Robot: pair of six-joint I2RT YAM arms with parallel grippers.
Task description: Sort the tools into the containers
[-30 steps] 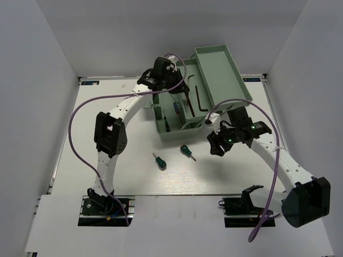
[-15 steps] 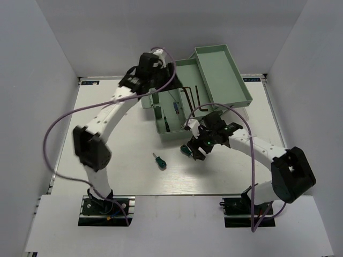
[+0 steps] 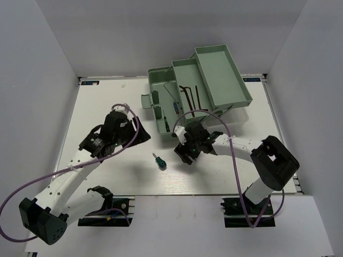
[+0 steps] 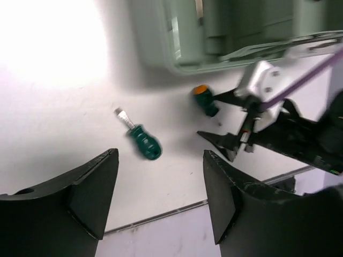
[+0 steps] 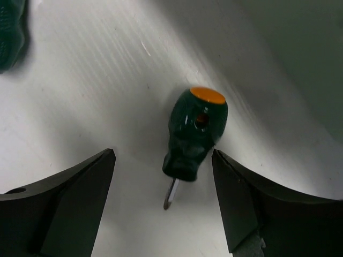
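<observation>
I found both claws apart: right claw [image 5: 162, 155] over a stubby screwdriver [image 5: 195, 134] on the counter [image 5: 80, 80], left claw [image 4: 159, 155] above a second screwdriver [image 4: 143, 143].

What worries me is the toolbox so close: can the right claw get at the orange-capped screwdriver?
Probably yes: the right claw is open astride the screwdriver, nothing between, and the toolbox stands apart.

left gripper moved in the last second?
Yes. The left gripper was over the toolbox and has pulled back toward the near left, now clear of it.
</observation>
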